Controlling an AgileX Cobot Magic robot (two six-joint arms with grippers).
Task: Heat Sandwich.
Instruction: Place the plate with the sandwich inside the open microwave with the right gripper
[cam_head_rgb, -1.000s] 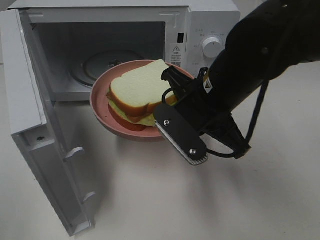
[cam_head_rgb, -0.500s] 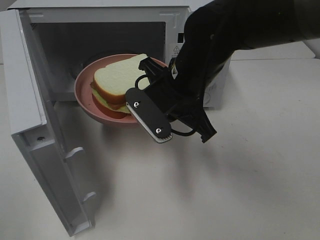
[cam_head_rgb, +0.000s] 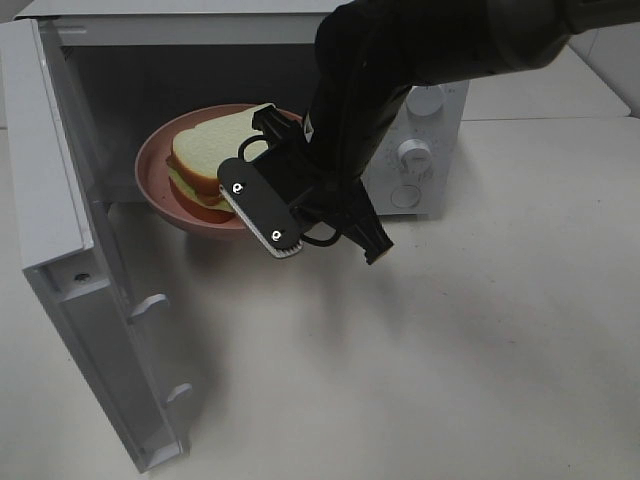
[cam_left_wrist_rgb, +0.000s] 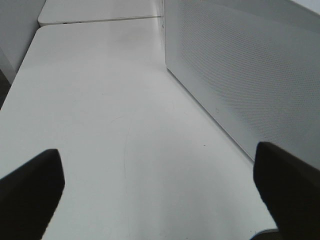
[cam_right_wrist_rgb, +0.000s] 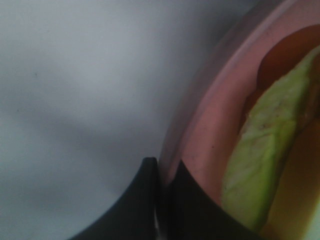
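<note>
You have a matte white table (cam_head_rgb: 470, 360) under everything, smooth and bare where it shows. On it stands the boxy white microwave oven (cam_head_rgb: 150, 28), its flat white door (cam_head_rgb: 70, 250) swung fully open on the left side. The bulky black right arm (cam_head_rgb: 400, 70) reaches across the front of the oven.

The round pink plate (cam_head_rgb: 150, 165), a shallow smooth dish, sits at the oven's open mouth, partly inside the cavity. From the high view you probably can't tell if it touches the cavity floor.

The sandwich (cam_head_rgb: 210, 150) lies on that plate. It has square, soft-looking white slices with brown crust, and a pale green-yellow leaf and something red show at its edge.

Your right gripper (cam_right_wrist_rgb: 162, 190) has its jaws pinched on the plate's rim. Your left gripper (cam_left_wrist_rgb: 160, 195) sits low over the table beside the oven's perforated side wall (cam_left_wrist_rgb: 240, 75), jaws spread wide on nothing.
</note>
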